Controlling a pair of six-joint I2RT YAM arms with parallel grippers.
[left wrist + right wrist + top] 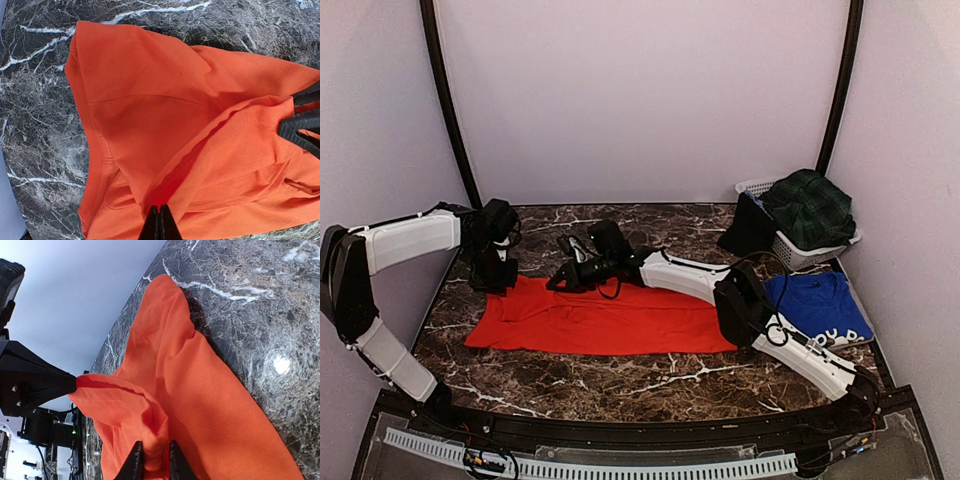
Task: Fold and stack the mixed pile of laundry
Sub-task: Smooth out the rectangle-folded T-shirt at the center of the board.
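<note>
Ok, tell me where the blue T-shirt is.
In the top view, the blue T-shirt lies flat on the right, just in front of the white basket.

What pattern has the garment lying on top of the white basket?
The garment is dark green tartan; top external view shows it best.

Top external: high behind the near edge, overlooking the whole surface (620, 375). Wrist views: close in, the left looking nearly straight down, the right slantwise across the cloth. All three share the red-orange T-shirt (610, 322).
</note>
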